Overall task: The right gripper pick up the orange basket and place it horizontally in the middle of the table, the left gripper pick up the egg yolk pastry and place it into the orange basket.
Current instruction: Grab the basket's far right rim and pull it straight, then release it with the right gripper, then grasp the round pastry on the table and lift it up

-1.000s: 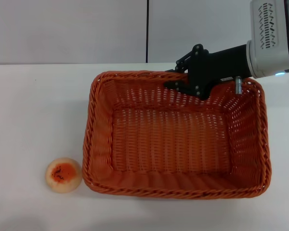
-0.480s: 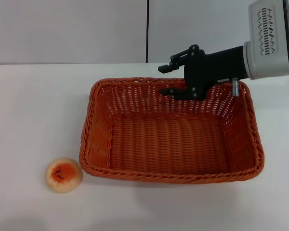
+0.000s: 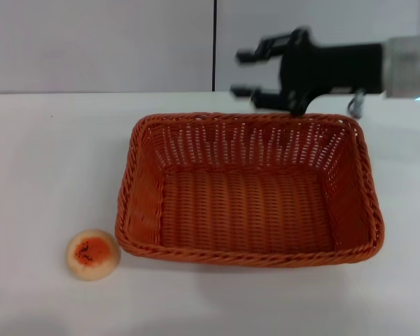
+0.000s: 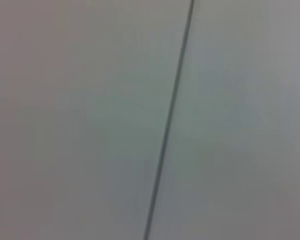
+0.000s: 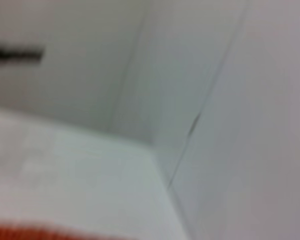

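On the table (image 3: 49, 161), plain white flat top, sits the orange basket (image 3: 248, 189): rectangular, wicker-style weave, sloped openwork sides, braided rim, tight-woven floor. It lies long side across the head view, roughly mid-table, with nothing inside it.

Egg yolk pastry (image 3: 92, 255): small round bun, pale beige edge, orange glazed centre with dark specks. It rests on the tabletop just beside the basket's near left corner, outside the rim, apart from it by a thin gap.

Right gripper (image 3: 246, 72): black two-fingered claw on a black wrist, white-grey arm casing behind it. It hangs in the air above and behind the basket's far rim, fingers pointing toward the robot's left. Fingers are spread apart with clear space between them, gripping nothing, no contact with the wicker. Motion-blurred in the head view.

Left gripper: not visible in any view. Left wrist view gives only a pale flat wall panel with one dark seam running through it.

Right wrist view: blurry pale wall panels meeting at a corner, white table surface (image 5: 65, 175) below, and a thin strip of the basket's orange rim (image 5: 35, 233) at the frame edge. One dark fingertip visible there, at the left edge.
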`<move>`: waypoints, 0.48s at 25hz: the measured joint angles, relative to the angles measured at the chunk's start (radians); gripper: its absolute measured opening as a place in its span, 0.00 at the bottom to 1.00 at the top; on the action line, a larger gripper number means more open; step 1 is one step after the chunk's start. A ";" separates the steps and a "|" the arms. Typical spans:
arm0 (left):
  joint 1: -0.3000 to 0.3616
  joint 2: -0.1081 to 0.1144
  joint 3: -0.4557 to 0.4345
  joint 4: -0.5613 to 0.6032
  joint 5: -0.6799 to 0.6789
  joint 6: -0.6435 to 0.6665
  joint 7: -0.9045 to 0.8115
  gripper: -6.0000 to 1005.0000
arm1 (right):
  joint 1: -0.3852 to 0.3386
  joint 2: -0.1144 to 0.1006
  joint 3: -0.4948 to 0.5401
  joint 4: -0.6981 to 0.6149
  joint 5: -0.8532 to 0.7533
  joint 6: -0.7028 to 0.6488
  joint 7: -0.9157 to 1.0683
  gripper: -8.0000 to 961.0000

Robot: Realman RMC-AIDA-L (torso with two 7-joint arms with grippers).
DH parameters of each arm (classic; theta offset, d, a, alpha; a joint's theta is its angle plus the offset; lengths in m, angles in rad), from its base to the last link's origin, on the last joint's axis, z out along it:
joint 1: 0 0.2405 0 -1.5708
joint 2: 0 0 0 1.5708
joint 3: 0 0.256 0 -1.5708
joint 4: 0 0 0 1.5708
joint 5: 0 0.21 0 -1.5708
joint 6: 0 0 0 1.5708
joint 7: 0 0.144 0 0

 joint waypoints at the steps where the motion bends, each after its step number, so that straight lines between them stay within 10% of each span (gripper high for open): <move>1: 0.000 0.000 0.000 0.000 0.000 0.000 0.000 0.78 | -0.028 0.000 0.000 -0.022 0.043 -0.014 0.019 0.50; 12: 0.031 0.008 0.153 -0.355 0.164 0.090 -0.270 0.78 | -0.361 0.000 0.014 0.008 0.594 -0.161 -0.015 0.50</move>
